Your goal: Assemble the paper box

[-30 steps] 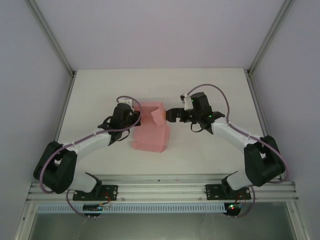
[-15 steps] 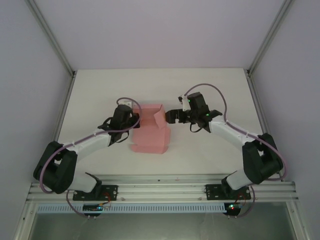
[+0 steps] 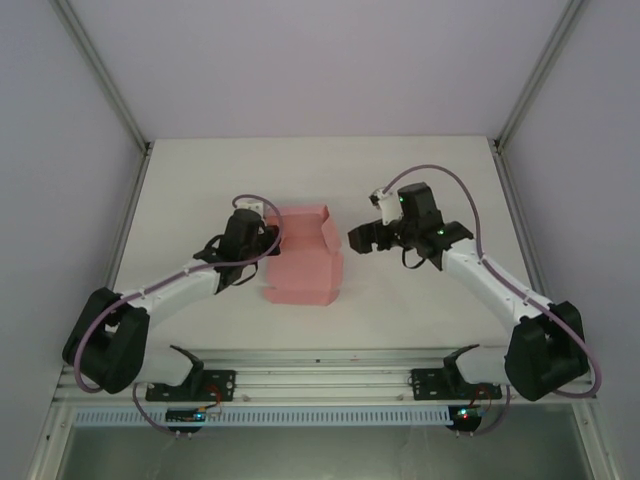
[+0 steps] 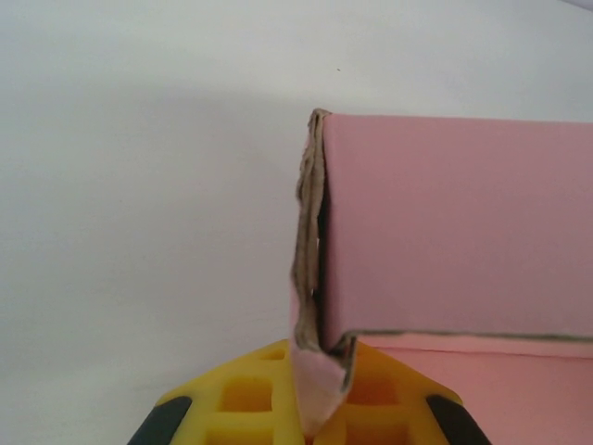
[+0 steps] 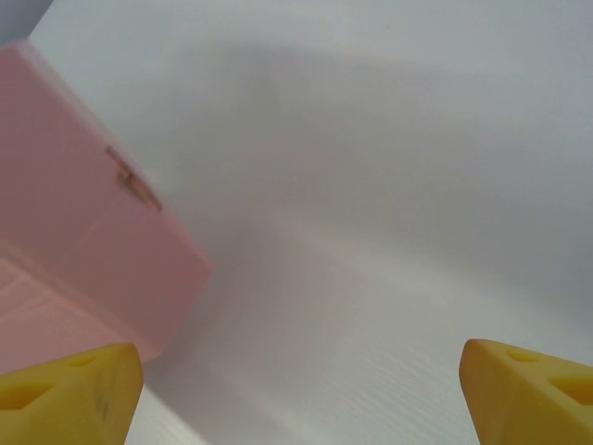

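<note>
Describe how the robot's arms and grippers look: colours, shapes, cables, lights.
The left arm and right arm have white links between bulky black joints, and a mauve cable runs along each. The left gripper and right gripper have yellow fingers with moulded recesses. Green lights dot the right wrist.

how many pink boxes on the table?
1. The paper box lies left of centre on the table, the left gripper shut on its left wall; the right gripper is open, apart to its right. Nothing looks hidden.
</note>
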{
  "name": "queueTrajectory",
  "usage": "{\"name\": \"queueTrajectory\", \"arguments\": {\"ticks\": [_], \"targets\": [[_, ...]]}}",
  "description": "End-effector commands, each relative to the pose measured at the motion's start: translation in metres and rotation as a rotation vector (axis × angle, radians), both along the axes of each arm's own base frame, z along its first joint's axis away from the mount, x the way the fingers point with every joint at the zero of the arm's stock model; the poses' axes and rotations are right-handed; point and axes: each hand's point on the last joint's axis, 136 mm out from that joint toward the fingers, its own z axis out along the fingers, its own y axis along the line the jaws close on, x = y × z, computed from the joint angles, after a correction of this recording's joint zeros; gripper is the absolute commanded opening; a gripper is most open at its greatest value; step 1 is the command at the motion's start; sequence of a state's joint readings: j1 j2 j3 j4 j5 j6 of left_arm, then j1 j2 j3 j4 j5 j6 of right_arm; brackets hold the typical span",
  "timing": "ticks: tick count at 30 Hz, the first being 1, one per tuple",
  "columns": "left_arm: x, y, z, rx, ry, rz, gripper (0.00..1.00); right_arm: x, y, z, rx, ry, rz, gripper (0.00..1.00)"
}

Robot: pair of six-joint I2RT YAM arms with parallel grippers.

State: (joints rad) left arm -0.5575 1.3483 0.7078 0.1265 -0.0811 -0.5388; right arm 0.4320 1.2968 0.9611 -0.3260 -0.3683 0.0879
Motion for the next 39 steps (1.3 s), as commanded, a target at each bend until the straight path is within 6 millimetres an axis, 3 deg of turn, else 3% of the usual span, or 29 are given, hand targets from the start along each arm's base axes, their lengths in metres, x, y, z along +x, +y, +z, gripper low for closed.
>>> {"name": "queueTrajectory", "arguments": {"ticks": [1, 12, 16, 20, 23, 26, 27, 28, 31, 34, 39], "targets": [[0.005, -0.007, 0.021, -0.025, -0.043, -0.023, 0.00, -0.009, 0.026, 0.019, 0.011, -0.071, 0.161, 0.87], [0.005, -0.011, 0.021, -0.042, -0.026, -0.028, 0.00, 0.012, 0.069, 0.010, -0.043, -0.081, 0.228, 0.79], [0.004, -0.013, 0.021, -0.048, -0.020, -0.034, 0.00, 0.034, 0.067, 0.004, -0.136, -0.135, 0.106, 0.57], [0.005, -0.015, 0.020, -0.053, -0.011, -0.036, 0.00, 0.056, 0.058, 0.003, -0.199, -0.203, -0.070, 0.23], [0.005, -0.014, 0.016, -0.048, 0.010, -0.017, 0.00, 0.074, 0.038, 0.002, -0.275, -0.253, -0.269, 0.08], [0.006, -0.011, 0.012, -0.019, 0.035, 0.022, 0.00, 0.087, 0.009, -0.007, -0.389, -0.272, -0.481, 0.00], [0.008, -0.005, 0.009, -0.001, 0.054, 0.070, 0.00, 0.066, -0.024, -0.063, -0.548, -0.201, -0.529, 0.00], [0.009, 0.004, 0.005, 0.019, 0.078, 0.136, 0.00, 0.093, -0.012, -0.009, -0.476, -0.279, -0.620, 0.00], [0.007, 0.041, -0.008, 0.099, 0.178, 0.380, 0.00, 0.089, -0.049, -0.020, -0.614, -0.238, -0.793, 0.00], [-0.003, 0.074, -0.025, 0.181, 0.297, 0.535, 0.00, 0.084, -0.091, -0.015, -0.759, -0.252, -0.969, 0.00], [-0.019, 0.119, -0.039, 0.332, 0.365, 0.702, 0.00, 0.084, -0.117, -0.005, -0.909, -0.321, -1.008, 0.00]]}}
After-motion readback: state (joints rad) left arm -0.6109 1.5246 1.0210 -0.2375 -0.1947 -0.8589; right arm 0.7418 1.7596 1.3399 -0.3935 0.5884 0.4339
